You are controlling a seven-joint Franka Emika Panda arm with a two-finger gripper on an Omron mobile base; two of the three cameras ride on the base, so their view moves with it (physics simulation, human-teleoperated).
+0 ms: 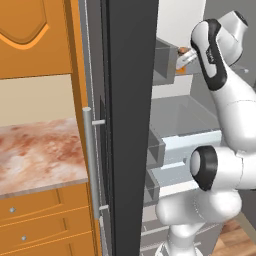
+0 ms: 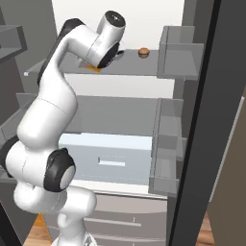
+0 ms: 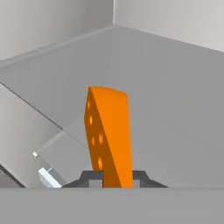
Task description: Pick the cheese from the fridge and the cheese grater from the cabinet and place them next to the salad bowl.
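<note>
One orange wedge, the cheese [image 3: 109, 135], stands upright at the bottom centre of the hand view, its narrow base set between the two dark fingertips [image 3: 89, 178] of the hand [image 3: 113, 180], which pinches it from both sides. Pale grey shelf surface and inner walls of the fridge [image 3: 175, 87] spread behind it. In the right base view the white arm reaches to the upper left of the frame, where a sliver of orange [image 2: 94, 69] shows under the wrist on the top shelf [image 2: 139, 69]; a small brown round thing [image 2: 143, 52] sits on the same shelf, well apart toward the right. In the left base view the open dark fridge door [image 1: 130, 125] with its silver bar handle [image 1: 90, 165] fills the centre, the marble bench [image 1: 37, 150] at left.
</note>
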